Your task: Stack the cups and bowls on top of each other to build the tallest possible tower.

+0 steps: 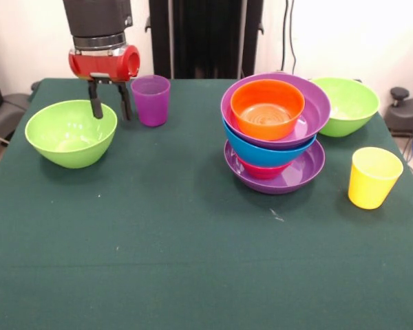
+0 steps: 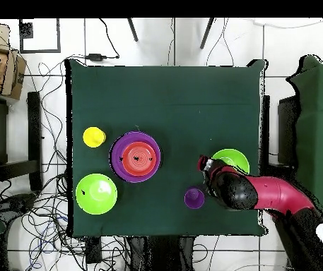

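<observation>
1. The tower [image 1: 275, 134] is a nested pile of glossy plastic bowls standing right of centre in the front view: a wide purple bowl [image 1: 279, 172] as base, a small red-pink bowl [image 1: 261, 170] in it, then a large blue bowl [image 1: 265, 151], a second wide purple bowl [image 1: 310, 113] tilted toward the camera, and a small orange bowl [image 1: 267, 108] on top.
2. Not yet stacked: a lime green bowl [image 1: 346, 105] just behind the tower at its right, a yellow tapered plastic cup [image 1: 374, 177] at the right of the frame, a translucent purple tapered cup [image 1: 151, 100] at upper left, and a second lime green bowl [image 1: 71, 132] at far left.
3. The pincer [image 1: 111, 104] hangs in the upper left of the front view, its two black fingers [image 1: 96, 103] spread apart and holding nothing.
4. The relation that matters: the pincer sits between the left lime green bowl and the purple cup, over that bowl's far right rim. One finger seems to stand over or just inside the rim, the other outside toward the cup, though I cannot tell whether either touches it.
5. Judgement: the left green bowl looks the likely next pick, by its rim; the tower lies well apart toward the right of the frame.
6. The dark green tabletop [image 1: 158, 247] is bare toward the camera.
</observation>
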